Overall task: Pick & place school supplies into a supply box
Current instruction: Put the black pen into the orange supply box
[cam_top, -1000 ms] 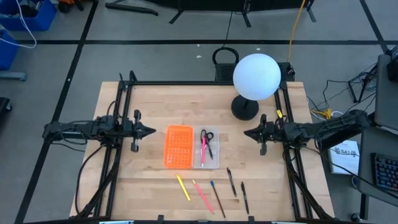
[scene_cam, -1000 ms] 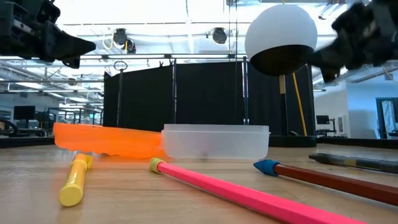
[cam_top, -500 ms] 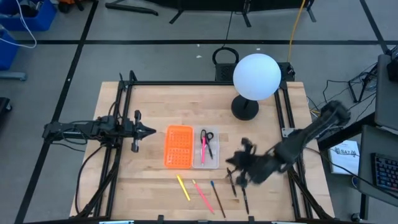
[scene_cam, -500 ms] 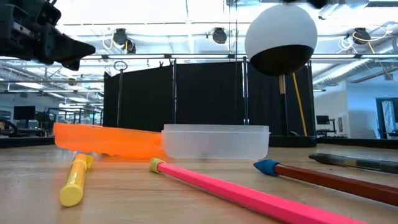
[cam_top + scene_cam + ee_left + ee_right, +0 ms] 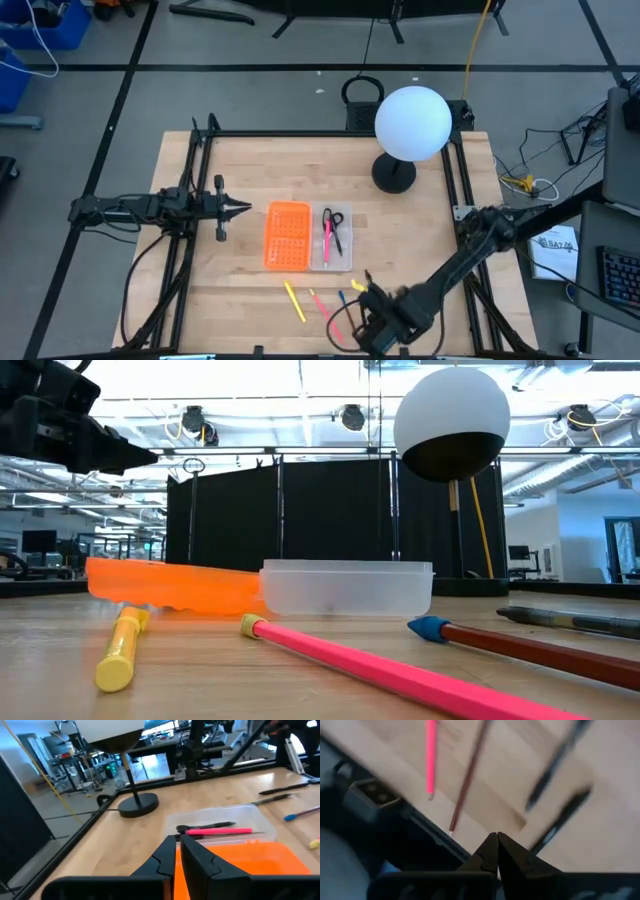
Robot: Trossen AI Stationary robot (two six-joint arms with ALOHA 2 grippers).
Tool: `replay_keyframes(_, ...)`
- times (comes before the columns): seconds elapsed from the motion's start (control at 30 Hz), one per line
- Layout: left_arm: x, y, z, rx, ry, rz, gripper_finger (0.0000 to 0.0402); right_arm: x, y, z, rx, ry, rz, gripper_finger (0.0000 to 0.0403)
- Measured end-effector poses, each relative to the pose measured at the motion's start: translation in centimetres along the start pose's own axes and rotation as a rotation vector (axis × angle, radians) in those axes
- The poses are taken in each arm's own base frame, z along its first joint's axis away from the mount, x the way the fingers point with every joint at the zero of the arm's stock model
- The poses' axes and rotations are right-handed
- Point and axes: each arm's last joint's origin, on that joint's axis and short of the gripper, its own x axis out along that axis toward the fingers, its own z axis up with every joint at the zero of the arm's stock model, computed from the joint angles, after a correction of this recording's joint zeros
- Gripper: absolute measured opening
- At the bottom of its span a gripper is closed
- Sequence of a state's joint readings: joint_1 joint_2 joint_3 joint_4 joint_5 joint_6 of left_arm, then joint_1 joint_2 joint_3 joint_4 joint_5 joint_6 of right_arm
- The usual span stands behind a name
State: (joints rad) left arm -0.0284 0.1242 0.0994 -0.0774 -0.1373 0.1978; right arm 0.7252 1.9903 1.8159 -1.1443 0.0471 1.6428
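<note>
The right gripper (image 5: 372,322), fingers pressed together and empty, is held low over the loose pencils (image 5: 325,312) near the table's front edge — well short of the supply box (image 5: 306,236), where scissors (image 5: 334,228) and a pink pen (image 5: 326,240) already lie. A sweep could knock pencils off. The left gripper (image 5: 240,208), slightly open, waits beside the box.

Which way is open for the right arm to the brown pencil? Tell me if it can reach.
Probably yes. The right gripper hangs at the table's front edge beside the brown pencil, jaws shut, with nothing between them. It must open first. The left gripper waits by the supply box.
</note>
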Motion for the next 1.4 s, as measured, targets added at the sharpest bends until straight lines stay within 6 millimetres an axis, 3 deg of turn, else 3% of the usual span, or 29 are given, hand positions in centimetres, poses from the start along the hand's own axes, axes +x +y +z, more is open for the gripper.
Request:
replay_keyframes(0.1,0.0,0.1,0.2,-0.006,-0.022,0.008,0.0040,1.3,-0.2,-1.7,0.169,-0.020,-0.019,0.0000)
replay_keyframes(0.27,0.0,0.1,0.6,-0.066,-0.065,0.013,0.0032,2.8,-1.4,-4.0,0.268,-0.127,-0.027,0.0006)
replay_keyframes(0.4,0.0,0.1,0.7,-0.090,-0.077,0.009,0.0022,4.0,-2.5,-5.2,0.307,-0.133,-0.073,0.0038)
replay_keyframes(0.63,0.0,0.1,0.7,-0.087,-0.072,0.008,0.0004,6.2,-3.6,-4.8,0.313,-0.054,-0.137,0.0130)
replay_keyframes(0.83,0.0,0.1,0.5,-0.084,-0.056,0.005,0.0030,7.9,-4.6,-3.8,0.334,-0.017,-0.184,0.0173)
replay_keyframes(1.17,0.0,0.1,0.5,-0.087,-0.046,0.003,0.0044,11.5,-6.7,-3.1,0.275,0.076,-0.159,0.0159)
replay_keyframes(1.4,0.0,0.1,0.4,-0.137,-0.042,0.001,0.0044,12.8,-8.4,-3.1,0.242,0.061,-0.225,0.0093)
